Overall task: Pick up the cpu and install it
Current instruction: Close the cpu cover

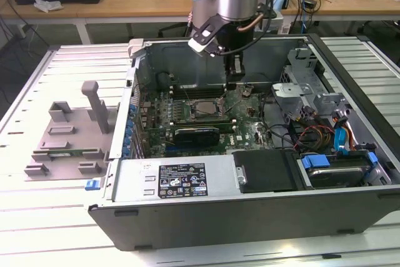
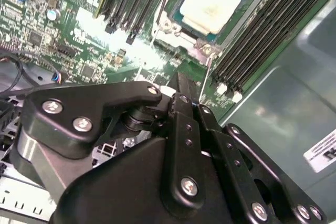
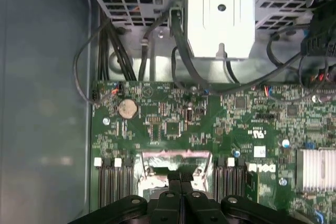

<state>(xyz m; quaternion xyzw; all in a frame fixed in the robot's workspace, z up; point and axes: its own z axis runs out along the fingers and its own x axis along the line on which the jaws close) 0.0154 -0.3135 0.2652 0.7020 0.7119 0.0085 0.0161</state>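
My black gripper [image 2: 177, 85], jaws closed empty, hangs just beside the small square silver-topped cpu [image 2: 210, 1] lying in its metal-framed socket [image 2: 203, 50]; a sideways knock could unseat it.

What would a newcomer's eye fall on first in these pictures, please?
Most striking is the open computer case in the middle of the exterior view, with the gripper hanging over its green motherboard. In the second wrist view the cpu, pale silver on top, lies in its socket just beyond the shut gripper. A grey fixture plate sits beside the case on the exterior view's left.
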